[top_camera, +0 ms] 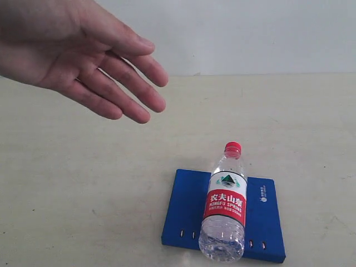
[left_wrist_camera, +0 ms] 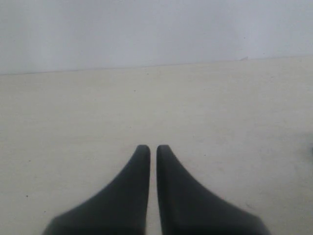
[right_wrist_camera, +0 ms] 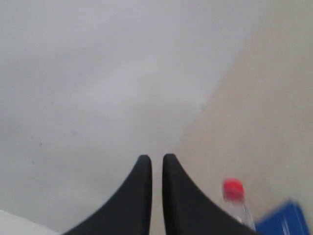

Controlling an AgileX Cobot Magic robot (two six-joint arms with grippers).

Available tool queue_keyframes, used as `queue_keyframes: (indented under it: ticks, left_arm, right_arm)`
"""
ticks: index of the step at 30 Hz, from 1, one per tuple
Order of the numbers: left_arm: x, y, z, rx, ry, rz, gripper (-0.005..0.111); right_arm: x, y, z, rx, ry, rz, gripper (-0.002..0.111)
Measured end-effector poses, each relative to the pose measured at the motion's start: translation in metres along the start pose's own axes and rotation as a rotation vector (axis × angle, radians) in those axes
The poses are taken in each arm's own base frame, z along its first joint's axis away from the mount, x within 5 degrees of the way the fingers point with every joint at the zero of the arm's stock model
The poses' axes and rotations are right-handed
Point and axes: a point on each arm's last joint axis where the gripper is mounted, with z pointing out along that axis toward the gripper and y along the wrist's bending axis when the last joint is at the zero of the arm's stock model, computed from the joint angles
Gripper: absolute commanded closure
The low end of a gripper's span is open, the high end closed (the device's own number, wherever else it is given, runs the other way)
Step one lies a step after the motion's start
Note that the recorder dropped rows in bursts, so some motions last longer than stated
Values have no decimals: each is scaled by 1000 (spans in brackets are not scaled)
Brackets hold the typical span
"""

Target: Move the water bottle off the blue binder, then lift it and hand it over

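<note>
The water bottle [top_camera: 225,208], clear with a red cap and a red-and-white label, lies on its side across the blue binder [top_camera: 183,208] near the table's front edge, cap pointing away. Neither gripper shows in the exterior view. My left gripper [left_wrist_camera: 153,148] is shut, nothing between its black fingers, above bare table. My right gripper [right_wrist_camera: 156,157] is shut too, tilted toward the wall; the water bottle's red cap [right_wrist_camera: 233,189] and a corner of the blue binder [right_wrist_camera: 288,220] show beside it, apart from the fingers.
A person's open hand [top_camera: 94,61] hovers palm toward the camera over the table at the upper left of the exterior view. The beige table [top_camera: 83,183] runs back to a white wall [top_camera: 250,33].
</note>
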Motion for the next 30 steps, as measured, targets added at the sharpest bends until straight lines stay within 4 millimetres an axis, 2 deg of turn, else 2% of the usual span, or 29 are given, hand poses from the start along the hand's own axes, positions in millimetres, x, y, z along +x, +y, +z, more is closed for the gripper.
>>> queue_keyframes:
  ticks: [2,5,7,9,12,15,19,22,26,30]
  left_arm:
    - [0,0,0,0,0,0,102]
    - [0,0,0,0,0,0,102]
    - [0,0,0,0,0,0,102]
    - [0,0,0,0,0,0,102]
    - [0,0,0,0,0,0,102]
    - [0,0,0,0,0,0,102]
    - [0,0,0,0,0,0,102]
    - [0,0,0,0,0,0,102]
    - [0,0,0,0,0,0,102]
    - [0,0,0,0,0,0,102]
  right_arm:
    - [-14,10,7,23,-57,-73,95]
    - [-14,2,34,186,51,-178,87]
    - [-6,-10,57,319,237,-255,79]
    - [-1,-14,81,387,420,-328,65]
    - [4,-14,129,409,688,-386,48]
    - [2,-7,183,347,836,-389,46]
    - [-4,6,253,234,927,-328,46]
    - [5,2,289,164,1038,-233,46]
    - [20,-16,314,127,1158,-127,46]
    - [35,-40,320,157,1227,-72,46]
